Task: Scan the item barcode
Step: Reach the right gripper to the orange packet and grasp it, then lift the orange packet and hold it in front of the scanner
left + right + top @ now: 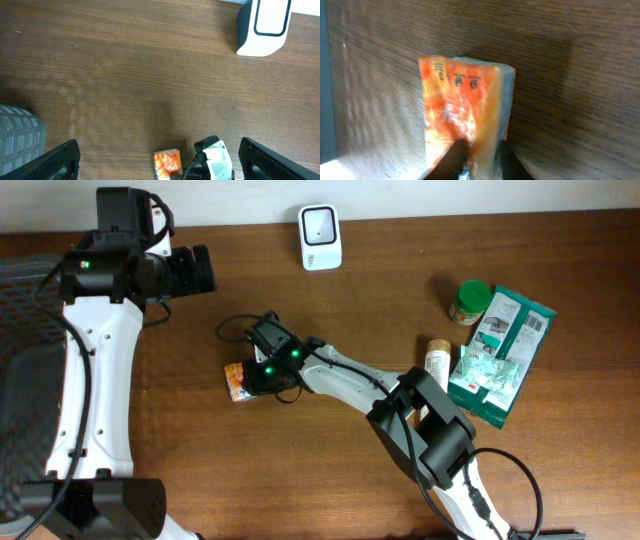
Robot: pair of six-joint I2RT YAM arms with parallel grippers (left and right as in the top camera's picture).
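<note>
Orange packet point(462, 105): one, pinched in right tool point(247, 378). Left tool point(200, 270) wide open, empty. One scanner point(320, 237).

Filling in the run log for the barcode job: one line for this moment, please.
right tool: shut on orange packet, on table | left tool: open, empty | scanner: far edge, packet not there yet

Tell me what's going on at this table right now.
The right arm's fingers are pinched on one end of a small orange packet lying on the wooden table. The left arm's fingers hang wide open and empty. The white scanner stands at the far edge, apart from the packet, so nothing is scanned yet. A green pouch lies off to the right.
</note>
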